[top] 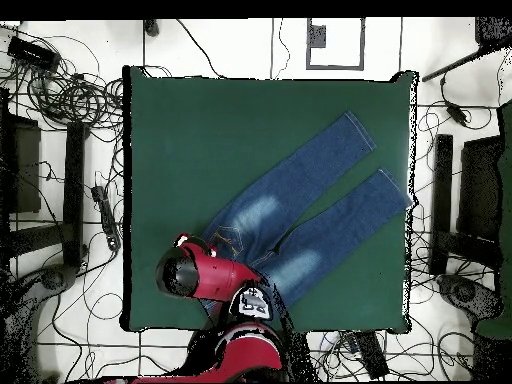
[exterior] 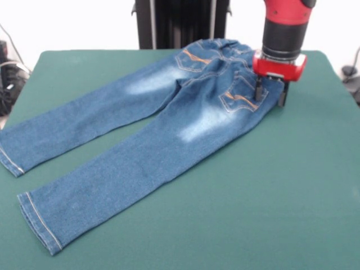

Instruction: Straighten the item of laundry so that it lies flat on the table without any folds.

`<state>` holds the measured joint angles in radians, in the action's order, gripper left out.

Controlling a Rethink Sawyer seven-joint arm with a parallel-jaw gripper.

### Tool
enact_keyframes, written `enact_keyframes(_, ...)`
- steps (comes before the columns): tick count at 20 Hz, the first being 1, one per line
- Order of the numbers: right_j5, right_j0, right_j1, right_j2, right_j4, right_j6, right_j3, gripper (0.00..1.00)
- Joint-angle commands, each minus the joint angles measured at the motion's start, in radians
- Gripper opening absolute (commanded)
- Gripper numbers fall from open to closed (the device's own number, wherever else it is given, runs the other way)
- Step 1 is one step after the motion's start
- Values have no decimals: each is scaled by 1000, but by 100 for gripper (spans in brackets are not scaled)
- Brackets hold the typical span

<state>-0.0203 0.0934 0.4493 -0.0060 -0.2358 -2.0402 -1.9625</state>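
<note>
The jeans (exterior: 152, 124) lie back side up on the green table (exterior: 270, 191), waistband at the far edge, both legs stretched toward the near left and slightly apart. Orange-stitched pockets show near the waist. My gripper (exterior: 270, 94) stands upright at the right corner of the waist. Its fingers are apart, one finger (exterior: 258, 90) on the denim by the right pocket, the other at the cloth's edge. In the overhead view the jeans (top: 310, 215) run diagonally across the table (top: 200, 130), and the red arm (top: 200, 275) covers the gripper and the waist.
The black pedestal (exterior: 180, 22) stands behind the table's far edge. Cables (exterior: 8, 79) lie off the left side, and more cables and black stands (top: 60, 100) ring the table on the floor.
</note>
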Motion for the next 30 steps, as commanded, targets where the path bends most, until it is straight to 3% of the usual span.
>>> enact_keyframes(1, -21, -28, -111, 41, -18, -149, 83, 100)
enact_keyframes(6, -45, -11, -103, 24, -28, -167, 75, 100)
enact_keyframes(7, -56, -7, -102, 22, -30, -173, 72, 0)
enact_keyframes(13, 16, 63, -77, -54, -76, -175, 96, 0)
enact_keyframes(22, 62, 49, -41, -14, -69, -176, 84, 0)
enact_keyframes(30, 133, 120, -2, -26, -125, -207, 106, 0)
